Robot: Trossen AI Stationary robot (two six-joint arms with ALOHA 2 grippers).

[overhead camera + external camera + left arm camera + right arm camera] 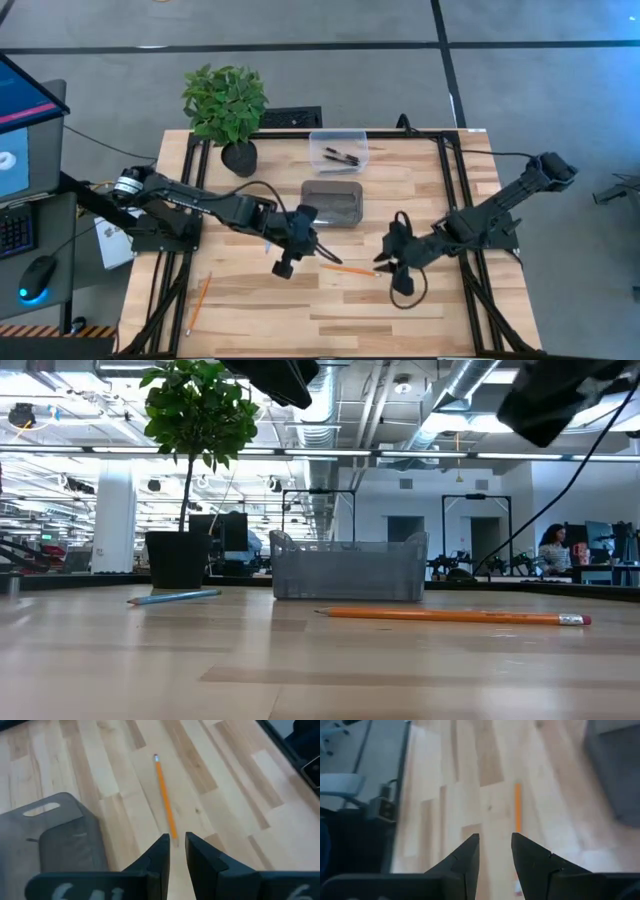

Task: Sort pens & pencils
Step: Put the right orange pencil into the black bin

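Your left gripper (175,840) hangs over one end of the orange pencil (348,268) mid-table, fingers slightly apart, empty. Right gripper (495,845) hangs over the other end, apart. Pens (340,156) lie in the clear bin (338,137).

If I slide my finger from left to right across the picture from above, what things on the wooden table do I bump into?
Orange pencil near the table's left edge → potted plant → left gripper → grey tray → orange pencil in the middle → right gripper.
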